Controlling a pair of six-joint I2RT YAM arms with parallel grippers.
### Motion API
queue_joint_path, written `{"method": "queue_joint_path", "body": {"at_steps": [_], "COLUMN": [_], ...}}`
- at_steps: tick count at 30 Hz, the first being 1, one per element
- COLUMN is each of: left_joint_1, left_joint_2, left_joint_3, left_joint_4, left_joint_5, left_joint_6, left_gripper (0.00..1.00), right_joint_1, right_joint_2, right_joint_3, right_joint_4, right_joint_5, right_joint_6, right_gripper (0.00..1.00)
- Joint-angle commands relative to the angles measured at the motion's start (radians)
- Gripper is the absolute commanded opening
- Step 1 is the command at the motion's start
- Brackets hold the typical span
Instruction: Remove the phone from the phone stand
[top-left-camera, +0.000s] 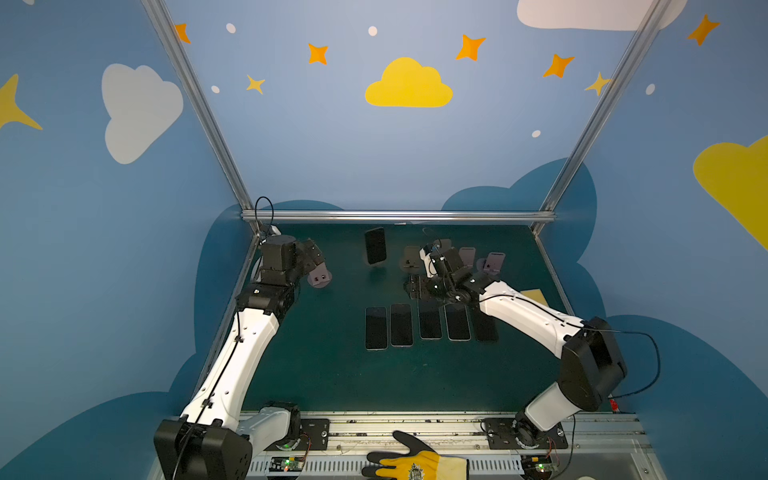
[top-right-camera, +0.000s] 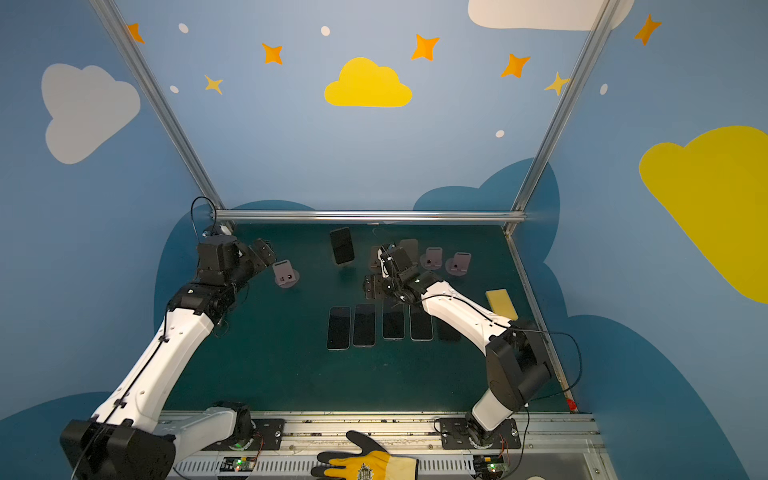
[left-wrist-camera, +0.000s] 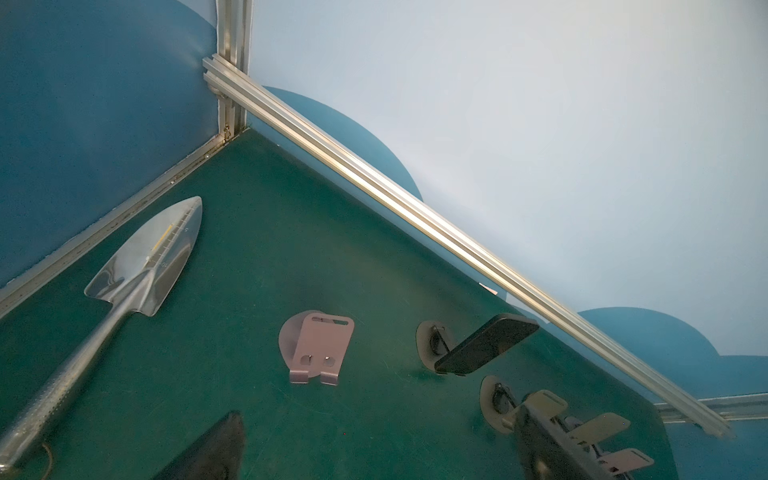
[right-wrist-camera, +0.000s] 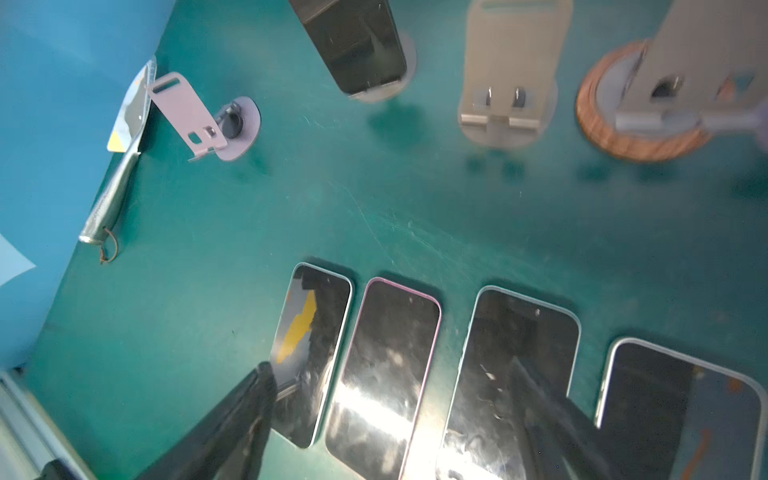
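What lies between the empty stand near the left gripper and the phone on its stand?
Only bare green mat lies between the empty stand and the phone on its phone stand. The left wrist view shows this plainly; both top views agree.

Glossy phones (right-wrist-camera: 390, 374) on matt green table (right-wrist-camera: 249, 249) (trowel (left-wrist-camera: 145, 257): polished metal).

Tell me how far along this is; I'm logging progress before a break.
Mostly done: a row of phones lies flat on the table, and several stands are bare. In hand: nothing; the right gripper hovers open over the row, the left gripper open too. Left: one phone on its stand at the back.
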Motion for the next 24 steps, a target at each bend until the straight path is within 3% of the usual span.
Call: {"method": "queue_joint_path", "body": {"at_steps": [1, 5, 10, 24], "left_joint_1": [0.008, 0.021, 0.045, 0.057], "left_joint_2": [0.003, 0.016, 0.033, 0.051], "left_joint_3": [-0.016, -0.030, -0.029, -0.026], "left_joint_4": [0.063, 0.066, 0.048, 0.050], "left_joint_5": [0.019, 0.027, 0.017, 0.060], "left_joint_6": [-0.048, -0.074, -0.083, -0.092], "left_gripper": [1.00, 1.00, 1.00, 1.00], "right_joint_1": [0.028, 0.043, 0.045, 0.037], "right_joint_2": [0.059, 0.130, 0.195, 0.544], "right_joint_3": [0.097, 0.205, 0.235, 0.669], "right_joint_4": [-0.091, -0.061, 0.124, 0.112], "right_joint_5": [0.093, 0.159, 0.190, 0.189], "right_joint_6": [-0.068, -0.124, -0.234, -0.278], "right_gripper": [0.88, 0.89, 0.90, 0.92]}}
